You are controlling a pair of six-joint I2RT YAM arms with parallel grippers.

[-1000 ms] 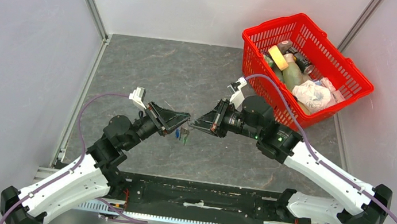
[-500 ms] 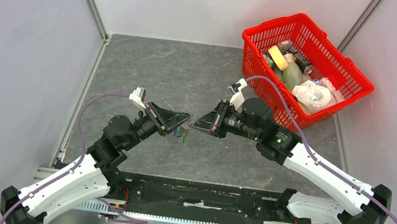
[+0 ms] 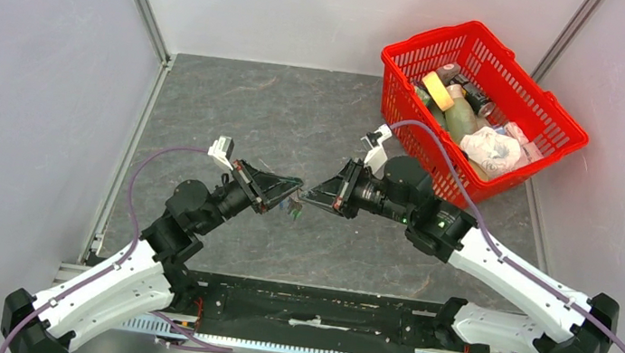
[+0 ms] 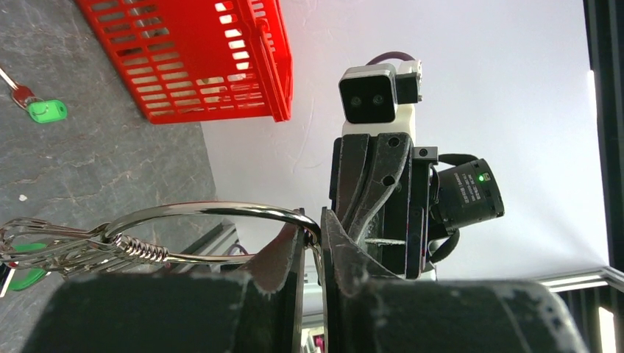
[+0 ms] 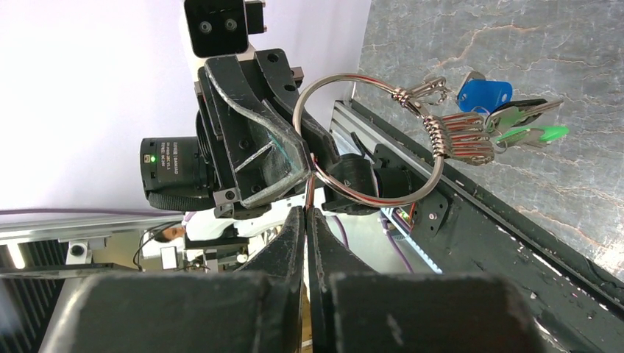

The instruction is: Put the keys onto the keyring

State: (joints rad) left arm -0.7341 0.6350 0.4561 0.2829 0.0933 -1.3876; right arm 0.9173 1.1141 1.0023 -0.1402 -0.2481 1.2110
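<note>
The keyring (image 5: 368,140) is a silver wire ring held in the air. My left gripper (image 4: 316,229) is shut on its rim (image 4: 213,211). Blue (image 5: 484,94), dark (image 5: 519,114) and green (image 5: 541,134) keys hang from the ring on small clips. My right gripper (image 5: 307,213) is shut on a thin flat piece, seen edge-on, that touches the ring; it looks like a key blade. In the top view the two grippers meet tip to tip, left (image 3: 286,193) and right (image 3: 310,196), with the key bunch (image 3: 295,210) below. Another green-headed key (image 4: 45,110) lies on the table.
A red basket (image 3: 563,118) with bottles, cans and a crumpled bag stands at the back right; it also shows in the left wrist view (image 4: 191,59). A black rail (image 3: 319,310) runs along the near edge. White walls close in both sides.
The left gripper and the hanging keys have shifted slightly to the right. The left gripper has closed and the right stays shut, tip to tip at the ring.
</note>
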